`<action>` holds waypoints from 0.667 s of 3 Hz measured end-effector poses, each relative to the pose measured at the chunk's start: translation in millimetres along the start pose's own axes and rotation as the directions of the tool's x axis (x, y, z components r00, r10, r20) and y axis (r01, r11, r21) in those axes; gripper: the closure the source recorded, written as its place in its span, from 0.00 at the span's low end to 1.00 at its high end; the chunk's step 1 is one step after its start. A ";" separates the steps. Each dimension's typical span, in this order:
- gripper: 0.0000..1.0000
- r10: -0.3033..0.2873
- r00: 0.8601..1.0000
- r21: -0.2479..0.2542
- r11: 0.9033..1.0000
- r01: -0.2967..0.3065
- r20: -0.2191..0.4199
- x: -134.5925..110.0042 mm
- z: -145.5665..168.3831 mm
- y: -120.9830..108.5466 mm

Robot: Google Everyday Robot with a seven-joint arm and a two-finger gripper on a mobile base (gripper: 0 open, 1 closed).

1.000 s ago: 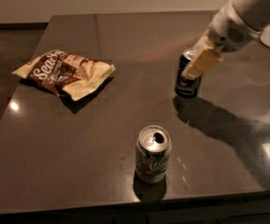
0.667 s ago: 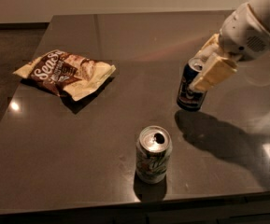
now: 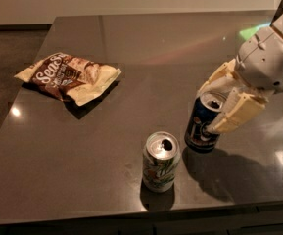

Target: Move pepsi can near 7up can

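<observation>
The dark blue pepsi can [image 3: 202, 126] is upright, just right of and slightly behind the whitish-green 7up can [image 3: 161, 162], which stands upright near the table's front edge. My gripper [image 3: 218, 106] comes in from the right and is shut on the pepsi can, one cream finger [image 3: 236, 112] on its right side and the other behind its top. The can's base sits at or just above the dark tabletop [image 3: 82, 151]; I cannot tell which. A small gap separates the two cans.
A brown and cream snack bag [image 3: 68, 76] lies at the left of the table. The table's front edge runs just below the 7up can. The white arm [image 3: 273, 58] fills the right side.
My gripper has carried the pepsi can toward the front, from the back right of the table to a spot close beside the 7up can. The 7up can and bag have not moved.
</observation>
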State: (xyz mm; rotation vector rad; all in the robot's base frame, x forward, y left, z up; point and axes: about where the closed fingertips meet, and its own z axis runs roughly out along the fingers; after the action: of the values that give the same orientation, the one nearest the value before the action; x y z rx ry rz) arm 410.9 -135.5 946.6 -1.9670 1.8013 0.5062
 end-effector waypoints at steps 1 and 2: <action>1.00 -0.074 0.997 -0.049 0.996 0.074 -0.011 -5.4 19.5 25.1; 0.84 -0.111 0.993 -0.054 0.992 0.110 -0.032 -9.2 34.3 37.2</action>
State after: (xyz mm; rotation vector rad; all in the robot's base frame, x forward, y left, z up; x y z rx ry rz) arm 373.6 -111.9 920.2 -2.1099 1.7043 0.4903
